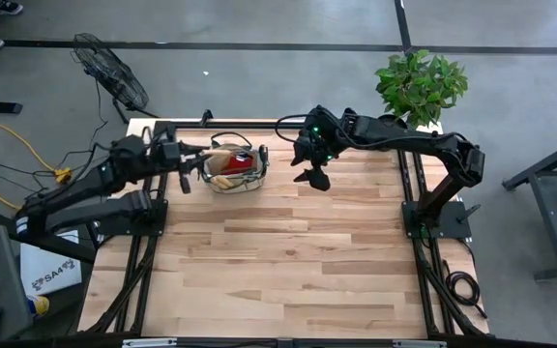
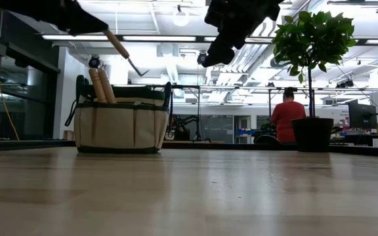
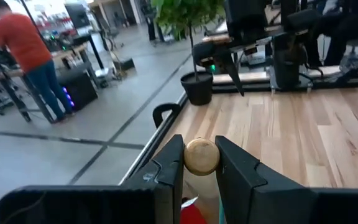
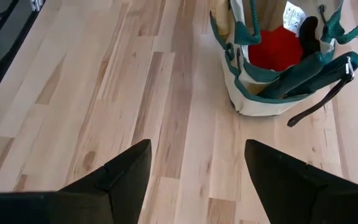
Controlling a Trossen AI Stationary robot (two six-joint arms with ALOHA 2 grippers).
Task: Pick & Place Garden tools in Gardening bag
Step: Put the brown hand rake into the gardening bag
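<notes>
The beige gardening bag with dark green trim stands on the table at the far side, left of centre. It also shows in the low view and in the right wrist view. Two wooden handles stick up out of it, and a red cloth item lies inside. My left gripper is shut on a wooden-handled tool above the bag's left rim. Which tool it is I cannot tell. My right gripper hangs open and empty to the right of the bag. My left gripper pinches the round butt end of the tool's wooden handle between its two fingers. The tool is lifted clear above the bag. It slants down away from the gripper, with its thin metal end lowest.
A potted green plant stands at the table's far right corner. A fan stands on the floor beyond the far left corner. A person in a red top is in the room behind. Bare wood lies toward the near edge.
</notes>
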